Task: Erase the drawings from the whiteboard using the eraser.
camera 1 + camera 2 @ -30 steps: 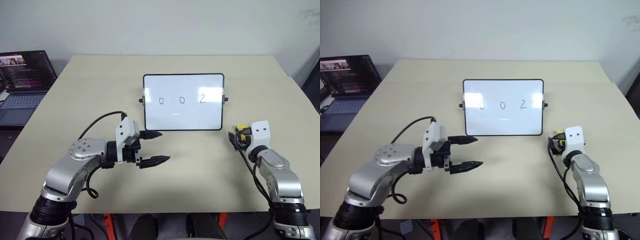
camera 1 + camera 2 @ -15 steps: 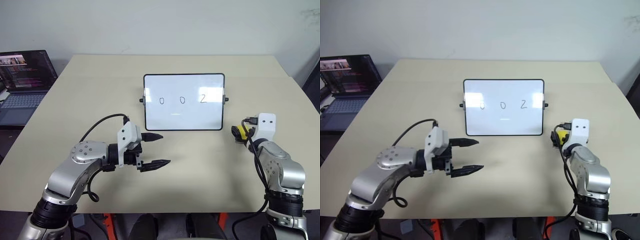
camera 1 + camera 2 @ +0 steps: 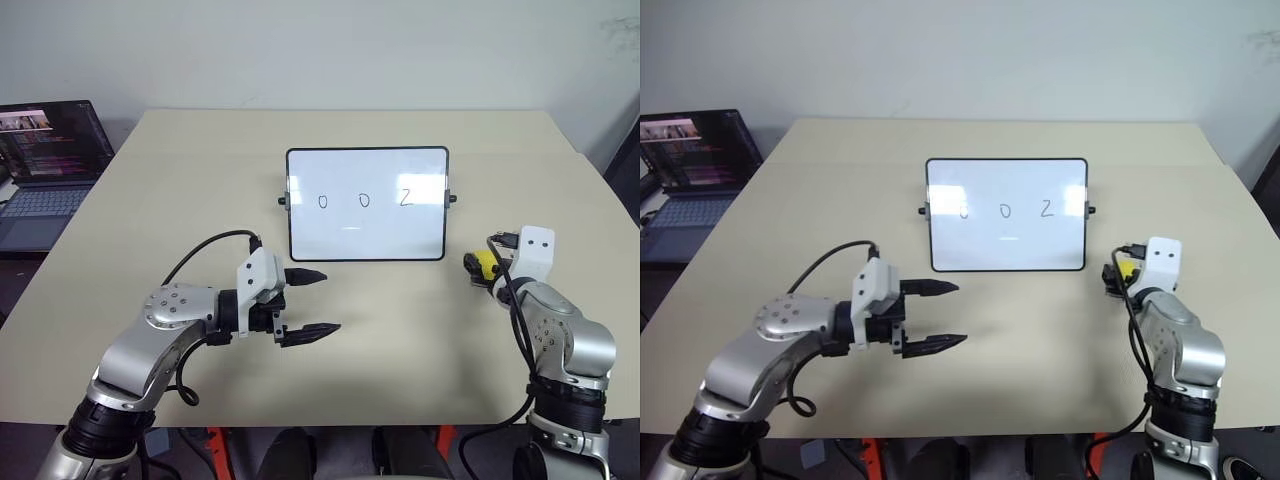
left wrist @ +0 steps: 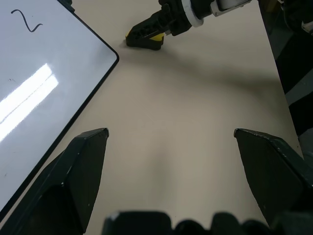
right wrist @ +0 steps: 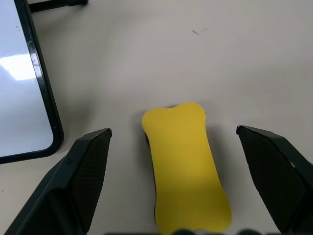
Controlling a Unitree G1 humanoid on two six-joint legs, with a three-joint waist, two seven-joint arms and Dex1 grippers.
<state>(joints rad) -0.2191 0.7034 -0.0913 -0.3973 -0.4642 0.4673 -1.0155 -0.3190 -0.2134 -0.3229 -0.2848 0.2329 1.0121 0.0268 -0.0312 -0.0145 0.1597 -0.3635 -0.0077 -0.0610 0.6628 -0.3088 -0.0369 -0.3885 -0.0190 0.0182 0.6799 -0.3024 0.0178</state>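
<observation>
Whiteboard (image 3: 367, 204) standing on beige table (image 3: 180, 190), centre of the left eye frame, slightly above the middle; three small black drawings (image 3: 364, 200) in a row across its middle, reading like "0 0 2", none wiped. Yellow eraser (image 5: 185, 165) on the table just beside the board's lower right corner, at centre right of the head frames, apart from the board frame. Right gripper (image 5: 183, 196) over the eraser, fingers spread wide on both sides of it with clear gaps, nothing held. Left gripper (image 3: 308, 302) in the lower left-centre of the left eye frame, below the board's lower left corner, pointing toward frame right, fingers (image 3: 305, 273) wide apart and empty, not touching the board. Open laptop (image 3: 45, 170) at the far left edge, well apart from the board
</observation>
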